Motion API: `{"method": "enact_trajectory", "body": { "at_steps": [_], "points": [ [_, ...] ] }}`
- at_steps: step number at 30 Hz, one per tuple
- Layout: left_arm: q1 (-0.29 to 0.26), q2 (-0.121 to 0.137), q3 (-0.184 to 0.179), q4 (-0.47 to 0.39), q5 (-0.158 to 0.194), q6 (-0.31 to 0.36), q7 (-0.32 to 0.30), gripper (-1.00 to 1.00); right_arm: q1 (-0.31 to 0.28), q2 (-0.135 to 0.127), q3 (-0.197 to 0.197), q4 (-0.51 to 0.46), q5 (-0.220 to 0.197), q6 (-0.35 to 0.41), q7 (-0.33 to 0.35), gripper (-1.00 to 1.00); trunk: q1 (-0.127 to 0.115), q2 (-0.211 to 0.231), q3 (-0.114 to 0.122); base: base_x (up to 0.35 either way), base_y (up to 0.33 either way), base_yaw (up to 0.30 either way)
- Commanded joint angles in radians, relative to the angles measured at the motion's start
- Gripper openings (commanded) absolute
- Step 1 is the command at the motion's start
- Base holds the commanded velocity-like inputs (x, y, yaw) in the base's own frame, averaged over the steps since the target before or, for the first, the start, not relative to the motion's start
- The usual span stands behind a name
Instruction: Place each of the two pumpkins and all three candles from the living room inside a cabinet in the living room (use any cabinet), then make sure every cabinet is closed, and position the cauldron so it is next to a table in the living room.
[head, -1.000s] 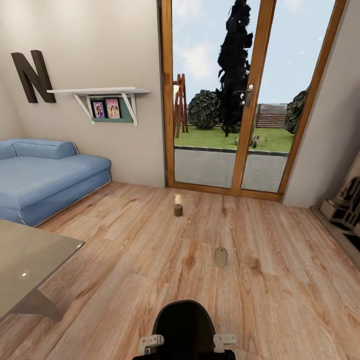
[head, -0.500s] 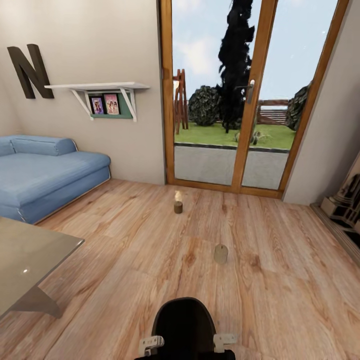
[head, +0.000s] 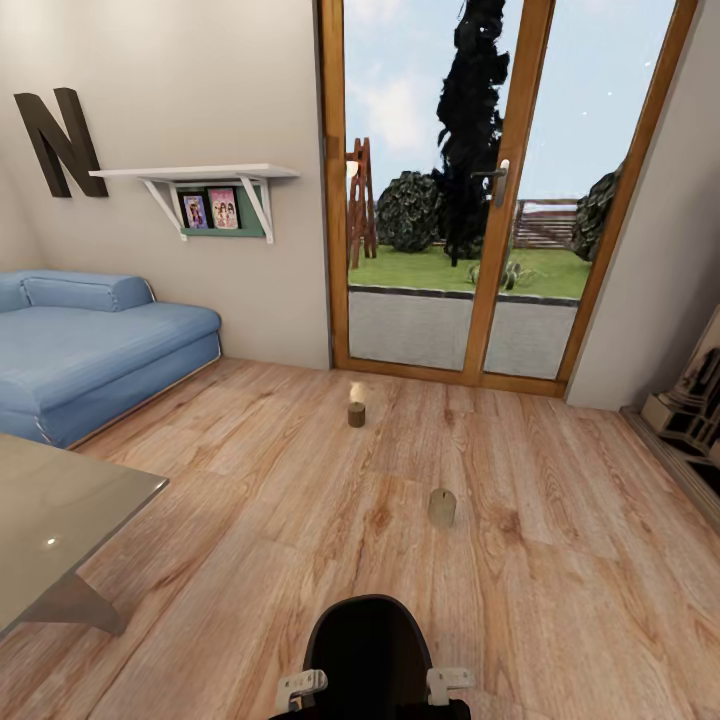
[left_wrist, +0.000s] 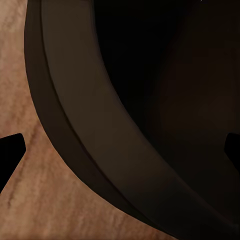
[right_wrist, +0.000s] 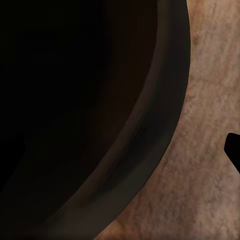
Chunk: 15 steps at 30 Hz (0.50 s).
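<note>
Two candles stand upright on the wood floor in the head view. The nearer, paler candle (head: 441, 507) is just ahead and slightly right of my trunk. The farther, darker candle (head: 356, 413) stands near the glass door. My left gripper (left_wrist: 120, 152) hangs open over the floor, its fingertips (left_wrist: 10, 152) wide apart beside my dark rounded base. My right gripper (right_wrist: 120, 150) is open too, with one of its fingertips (right_wrist: 234, 150) at the picture's edge and the other lost against the dark base. Neither holds anything. The pumpkins, the cabinet and the cauldron are out of view.
A grey glass-topped table (head: 60, 520) juts in at the near left. A blue sofa (head: 100, 345) lines the left wall under a white shelf (head: 200, 180). A wood-framed glass door (head: 500, 200) closes the far side. Furniture (head: 690, 400) stands by the right wall.
The head camera shifted slightly a second ago, so the whole picture moved a little. The candles and both grippers have stayed where they were.
</note>
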Motion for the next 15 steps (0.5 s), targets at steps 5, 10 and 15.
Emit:
{"method": "enact_trajectory", "body": {
  "at_steps": [5, 10, 15],
  "points": [
    [0.0, 0.0, -0.002, -0.002, 0.01, 0.007, -0.001, 1.0, 0.0, -0.001, 0.008, -0.002, -0.002, 0.007, -0.007, 1.0, 0.0, 0.0, -0.001, 0.0, 0.0, 0.0],
    [0.0, 0.0, -0.002, -0.001, 0.01, 0.007, -0.001, 1.0, 0.0, -0.001, 0.008, -0.002, -0.002, 0.007, -0.007, -1.0, 0.0, 0.0, -0.001, 0.0, 0.0, 0.0],
    [0.0, 0.0, -0.002, -0.002, 0.01, 0.007, -0.001, 1.0, 0.0, -0.001, 0.008, -0.002, -0.002, 0.007, -0.007, -1.0, 0.0, 0.0, -0.001, 0.0, 0.0, 0.0]
  ]
}}
